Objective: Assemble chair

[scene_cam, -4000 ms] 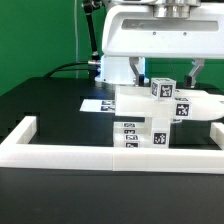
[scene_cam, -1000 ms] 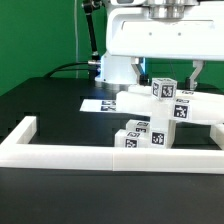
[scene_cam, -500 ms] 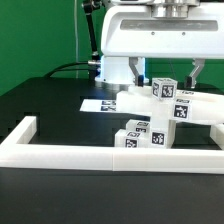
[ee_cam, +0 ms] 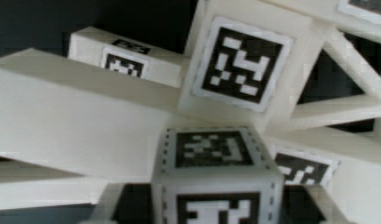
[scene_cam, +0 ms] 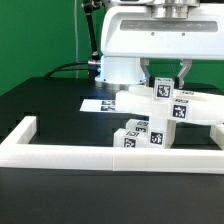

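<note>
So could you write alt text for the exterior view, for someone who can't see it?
A white robot arm's gripper hangs right above a small white chair of blocky pieces with black-and-white square tags, on a black table. A long white border frame crosses the front, a marker board lies behind, and the backdrop is green.

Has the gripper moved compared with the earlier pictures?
Yes. The gripper's fingers moved closer together above the chair; the marker board stayed put.

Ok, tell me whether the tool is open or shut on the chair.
Cannot tell. In the exterior view the tool sits just above the chair, fingers either side of its top block; contact is not visible.
</note>
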Tool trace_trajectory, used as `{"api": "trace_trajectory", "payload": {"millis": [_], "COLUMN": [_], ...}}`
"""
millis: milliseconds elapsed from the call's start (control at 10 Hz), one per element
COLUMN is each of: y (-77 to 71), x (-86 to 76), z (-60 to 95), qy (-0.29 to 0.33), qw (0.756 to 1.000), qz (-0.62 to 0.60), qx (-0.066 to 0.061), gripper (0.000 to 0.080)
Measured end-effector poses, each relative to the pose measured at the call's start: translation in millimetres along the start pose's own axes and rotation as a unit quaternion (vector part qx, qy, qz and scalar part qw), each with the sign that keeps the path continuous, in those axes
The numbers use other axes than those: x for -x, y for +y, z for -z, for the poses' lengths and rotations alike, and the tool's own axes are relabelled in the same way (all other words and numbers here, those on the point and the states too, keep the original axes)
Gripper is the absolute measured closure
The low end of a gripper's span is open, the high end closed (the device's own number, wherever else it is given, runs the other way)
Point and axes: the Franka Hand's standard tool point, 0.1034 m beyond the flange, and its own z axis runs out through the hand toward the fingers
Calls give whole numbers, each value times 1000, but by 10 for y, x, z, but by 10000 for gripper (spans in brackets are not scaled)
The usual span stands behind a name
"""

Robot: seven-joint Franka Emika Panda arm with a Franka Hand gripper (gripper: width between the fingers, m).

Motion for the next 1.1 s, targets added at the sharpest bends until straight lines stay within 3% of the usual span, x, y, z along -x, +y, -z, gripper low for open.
{"api": "trace_trajectory", "payload": {"millis": [400,900,1100], "y": [1,-28,-32], "x": [-1,-2,4], "z": [-2,-1,-1], "qy": [0,-1,-2], "qw": [994,947,945], "qz": [-106,-320,-328], "qx": [-1,-4,-4], "gripper": [512,512,507]}}
